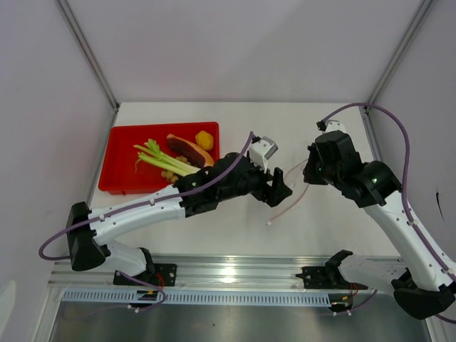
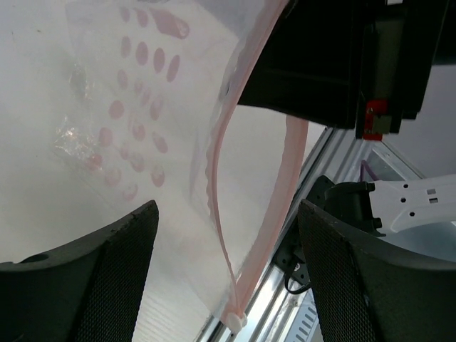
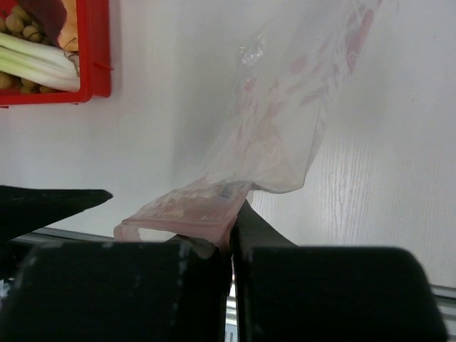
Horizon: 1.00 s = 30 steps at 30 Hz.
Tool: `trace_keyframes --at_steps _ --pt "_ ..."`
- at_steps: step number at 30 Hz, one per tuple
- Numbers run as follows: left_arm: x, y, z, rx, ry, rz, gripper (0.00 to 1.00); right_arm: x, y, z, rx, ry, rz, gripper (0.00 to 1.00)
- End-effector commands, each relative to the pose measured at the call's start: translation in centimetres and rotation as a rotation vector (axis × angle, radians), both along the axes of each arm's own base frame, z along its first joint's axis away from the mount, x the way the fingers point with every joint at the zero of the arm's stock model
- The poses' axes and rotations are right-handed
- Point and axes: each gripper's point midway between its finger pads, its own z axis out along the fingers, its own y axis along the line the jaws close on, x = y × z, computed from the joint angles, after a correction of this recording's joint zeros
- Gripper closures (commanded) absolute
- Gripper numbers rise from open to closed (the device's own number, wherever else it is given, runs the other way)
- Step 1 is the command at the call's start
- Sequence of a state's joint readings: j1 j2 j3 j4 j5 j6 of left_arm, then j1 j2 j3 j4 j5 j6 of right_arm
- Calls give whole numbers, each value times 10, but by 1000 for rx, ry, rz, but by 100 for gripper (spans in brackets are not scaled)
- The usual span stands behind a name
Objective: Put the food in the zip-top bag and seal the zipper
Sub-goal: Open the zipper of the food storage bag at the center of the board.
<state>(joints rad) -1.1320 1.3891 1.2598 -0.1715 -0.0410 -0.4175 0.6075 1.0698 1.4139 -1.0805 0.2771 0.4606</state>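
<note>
A: Zip-top bag (image 1: 293, 182): held between the two arms, to the right of the red tray (image 1: 117, 178) and apart from it. No food shows inside it. The zipper (image 1: 287, 207) is unsealed, and in the left wrist view its two pink strips stand parted.

B: And the tools?

A: Right tool (image 3: 231, 229): jaws together, clamped on one lip of the bag's mouth. Left tool (image 2: 228, 214): jaws apart, straddling the parted strips and gripping nothing.

B: Where is the food?

A: The food (image 1: 174, 158) all lies inside the red tray: stalks (image 1: 162, 159), sweet potato (image 1: 184, 148), yellow fruit (image 1: 205, 138) and small potatoes.

B: Which step is in hand?

A: By my reading, it is opening and presenting the mouth, before any loading. The task is at an early stage.

B: What does the next move call for?

A: Probably the left tool either closes on the free lip to widen the mouth, or travels to the red tray for a first piece. Either way the right tool's pinch on the thin film must hold. The mouth also needs to gape wide enough for the long stalks.
</note>
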Motion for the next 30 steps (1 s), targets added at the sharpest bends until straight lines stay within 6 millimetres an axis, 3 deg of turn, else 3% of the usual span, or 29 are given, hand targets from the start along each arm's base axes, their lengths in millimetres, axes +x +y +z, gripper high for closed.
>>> trace_keyframes --at_steps 1,4,6,7,8,9,11,13,15,24,30 --pt "4 -11 19 -25 -28 -5 19 -3 7 5 1 -17 30 100" --pt "11 -14 12 15 -27 20 23 -5 13 10 19 -27 53 100" --pt "17 -14 13 33 -30 42 36 -5 12 14 22 -39 54 100" --pt "19 -15 9 44 -25 45 47 -5 11 17 21 -46 51 100" --pt "20 -14 6 47 -12 51 74 -6 9 20 21 -55 50 100" --pt "21 -14 6 43 -1 53 85 -6 7 22 15 -61 44 98" --pt "22 -15 5 28 31 55 99 -7 4 24 8 -67 40 79" --pt "24 -15 6 11 61 70 99 -8 3 23 3 -61 39 61" --pt "27 -14 10 -5 79 94 99 -11 3 16 7 -43 35 55" --pt "36 -20 32 -135 164 181 99 -22 16 -11 115 -3 53 56" --pt "34 -23 36 -166 194 179 99 -21 28 -15 179 0 58 59"
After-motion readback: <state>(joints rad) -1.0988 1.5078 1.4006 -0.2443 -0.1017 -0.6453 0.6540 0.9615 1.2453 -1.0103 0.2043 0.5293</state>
